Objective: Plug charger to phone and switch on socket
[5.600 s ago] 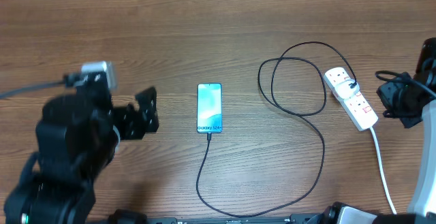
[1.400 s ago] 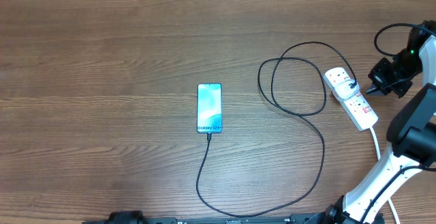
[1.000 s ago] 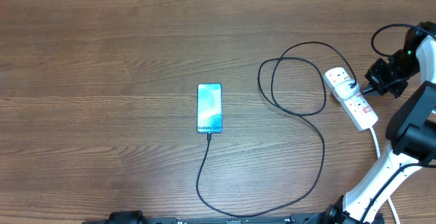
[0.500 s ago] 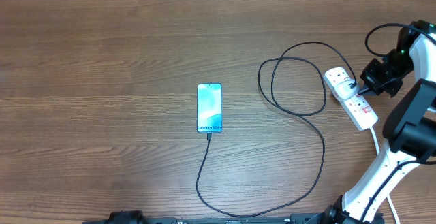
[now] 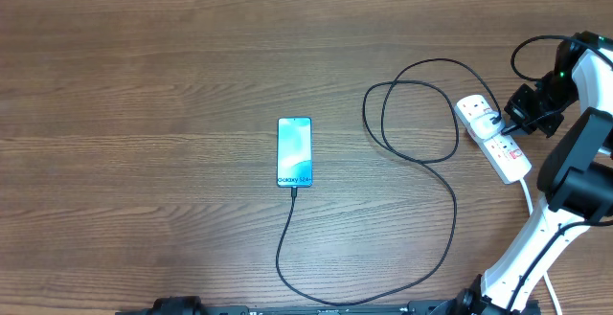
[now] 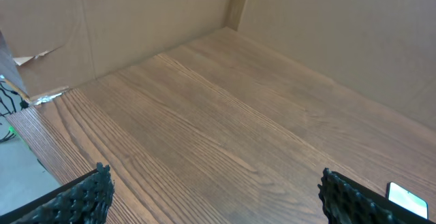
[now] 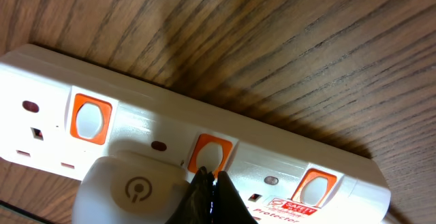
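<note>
The phone (image 5: 294, 151) lies flat mid-table with its blue screen lit; a corner of it shows in the left wrist view (image 6: 407, 198). The black charger cable (image 5: 450, 200) runs from the phone's bottom edge in loose loops to the white socket strip (image 5: 495, 141) at the right. In the right wrist view a white adapter (image 7: 129, 183) sits plugged into the strip (image 7: 157, 125). My right gripper (image 7: 210, 176) is shut, its tips touching the middle orange-red switch (image 7: 212, 152); it also shows in the overhead view (image 5: 512, 122). My left gripper (image 6: 214, 193) is open, empty, above bare table.
Cardboard walls (image 6: 136, 26) stand round the far side of the wooden table. The strip's thick white cord (image 5: 536, 229) runs toward the front right. The right arm's base (image 5: 575, 181) stands at the table's front right edge.
My right gripper has moved left and down onto the strip's middle switch. The left arm, seen at the left 5.6 s ago, has left the overhead view.
</note>
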Action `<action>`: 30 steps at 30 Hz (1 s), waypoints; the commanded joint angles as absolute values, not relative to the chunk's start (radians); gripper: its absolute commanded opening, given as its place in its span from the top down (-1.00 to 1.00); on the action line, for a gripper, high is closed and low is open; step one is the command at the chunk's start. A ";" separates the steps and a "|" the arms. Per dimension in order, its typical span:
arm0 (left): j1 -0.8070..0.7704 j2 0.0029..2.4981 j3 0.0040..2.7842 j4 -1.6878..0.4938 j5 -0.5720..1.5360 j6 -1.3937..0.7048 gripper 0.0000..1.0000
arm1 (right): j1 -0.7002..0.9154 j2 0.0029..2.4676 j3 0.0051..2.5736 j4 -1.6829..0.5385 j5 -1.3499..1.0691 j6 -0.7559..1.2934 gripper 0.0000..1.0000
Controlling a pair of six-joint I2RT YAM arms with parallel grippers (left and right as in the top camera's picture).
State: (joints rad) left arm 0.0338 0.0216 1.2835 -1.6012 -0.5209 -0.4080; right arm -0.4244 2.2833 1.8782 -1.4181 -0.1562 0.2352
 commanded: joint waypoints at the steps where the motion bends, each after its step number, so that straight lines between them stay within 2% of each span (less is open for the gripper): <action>1: 0.040 0.005 1.285 -1.600 -0.539 -0.389 -0.99 | -0.397 2.302 1.856 -1.400 -0.204 0.246 0.92; 12: 0.040 0.005 1.285 -1.600 -0.539 -0.389 -0.99 | -0.377 2.302 1.796 -1.386 -0.195 0.246 0.92; 18: 0.040 0.005 1.285 -1.600 -0.540 -0.389 -0.99 | -0.382 2.251 1.840 -1.467 -0.154 0.246 0.92; 26: 0.041 0.005 1.285 -1.600 -0.539 -0.389 -0.99 | -0.357 1.876 1.848 -1.452 -0.159 0.315 0.92; 30: 0.041 0.005 1.285 -1.600 -0.539 -0.389 -0.99 | -0.308 1.617 1.848 -1.303 -0.234 0.385 0.92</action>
State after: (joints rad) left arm 0.0338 0.0216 1.2835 -1.6012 -0.5213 -0.4084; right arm -0.3511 1.8408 1.8328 -1.3663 -0.1623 0.3130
